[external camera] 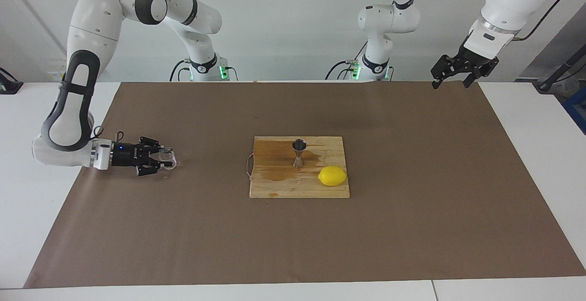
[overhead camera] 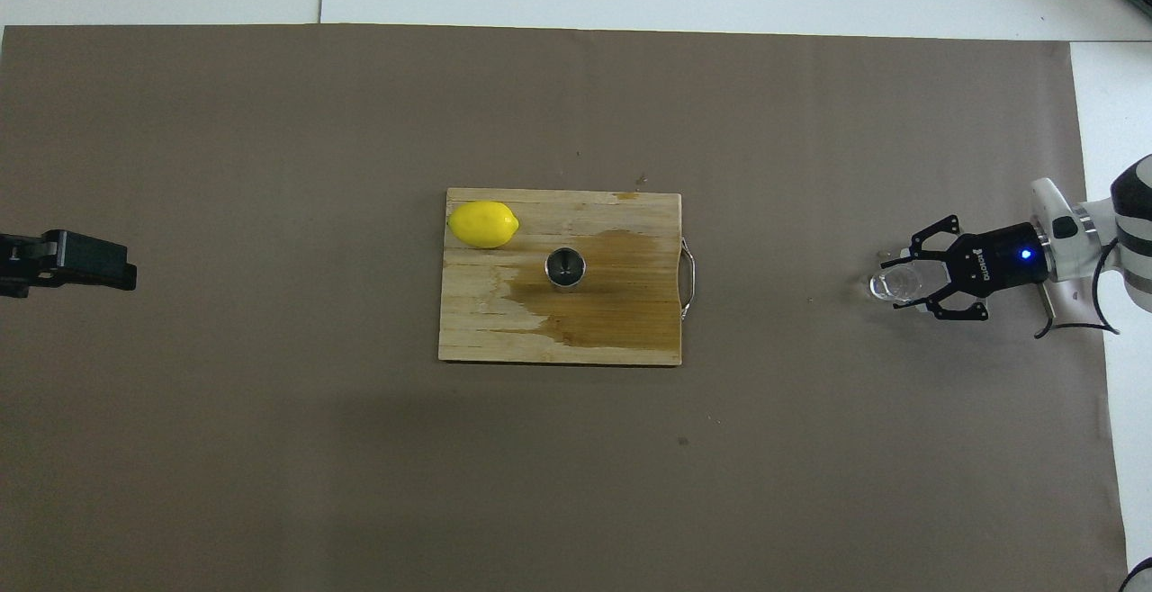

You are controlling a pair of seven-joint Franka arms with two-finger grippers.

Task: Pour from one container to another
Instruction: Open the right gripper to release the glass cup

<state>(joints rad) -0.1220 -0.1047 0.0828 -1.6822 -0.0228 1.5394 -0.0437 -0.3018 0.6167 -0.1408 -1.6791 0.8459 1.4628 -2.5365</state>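
Two things matter here, and they stand well apart. Take the jigger (external camera: 298,153) as the middle of a dial, twelve pointing at the robots, as I see it from across the table. The glass cup (external camera: 164,156) then lies out at nine o'clock, upright on the brown paper (external camera: 412,228) toward the right arm's end.

The right gripper (external camera: 168,158) lies low and level with its wrist farther out at nine, so it points along the nine-to-three line at the jigger. The cup sits right in its mouth. Whether it pinches the glass or merely brackets it, I cannot tell.

The jigger stands upright on the wooden board (external camera: 279,186), on a dark wet patch, with the lemon (external camera: 332,175) just beside it at about four o'clock.

Any carry to the jigger would run along that line toward three, I'd judge (the right arm is far the nearer). The cup is as tall as it is wide, so its upright axis is what a grip must respect.

The left gripper (external camera: 454,77) waits high over the paper's side at about three o'clock, fingers spread and empty.
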